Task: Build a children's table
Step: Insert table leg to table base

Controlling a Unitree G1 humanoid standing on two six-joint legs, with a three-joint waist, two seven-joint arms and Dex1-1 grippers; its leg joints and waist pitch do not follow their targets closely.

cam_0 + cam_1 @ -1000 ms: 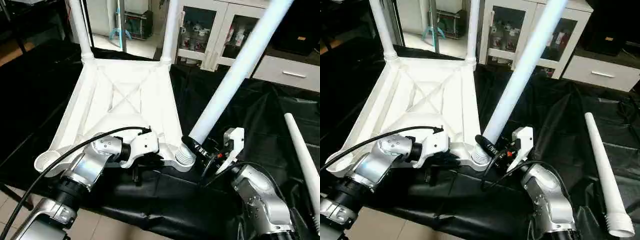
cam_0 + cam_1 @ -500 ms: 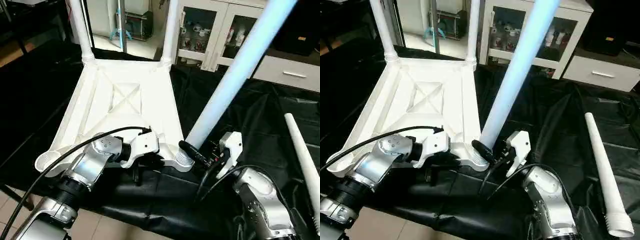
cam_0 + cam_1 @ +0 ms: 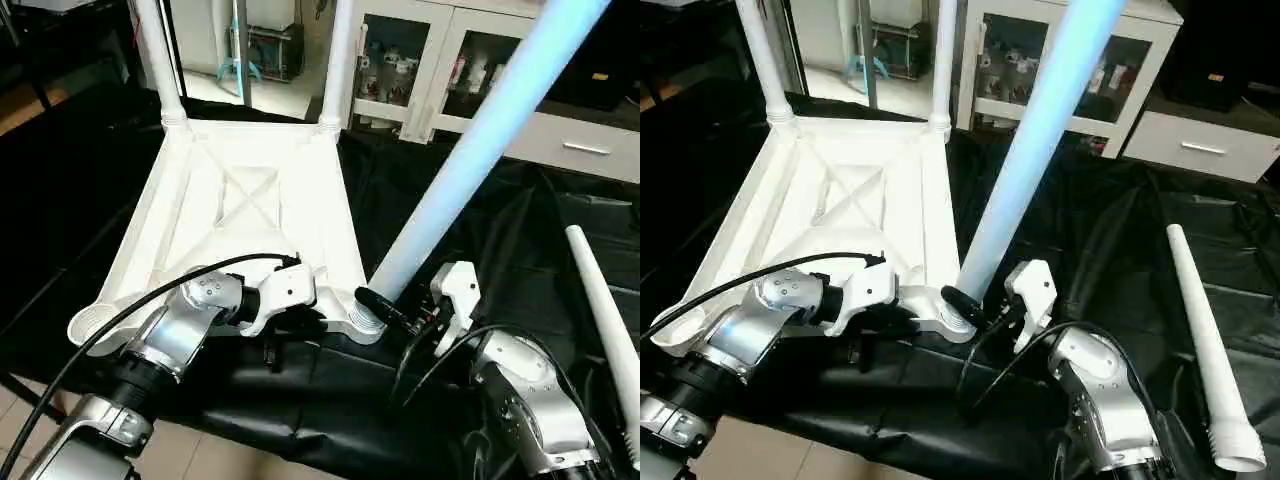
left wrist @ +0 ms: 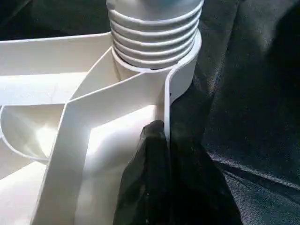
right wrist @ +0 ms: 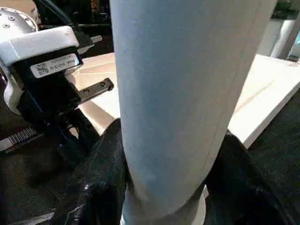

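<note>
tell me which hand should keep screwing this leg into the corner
Right. The right hand already grips the leg just above its threads, while the left hand is pinching the tabletop's edge to steady it.

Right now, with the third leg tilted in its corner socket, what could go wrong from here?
1. The leg leans well off upright while its ribbed end sits in the tabletop socket; turning it now may cross-thread or jam it.
2. The left gripper pinches only the thin rim beside that socket, so the top could slip or twist.
3. The right gripper holds the leg low; its long upper part could swing and pry.
</note>
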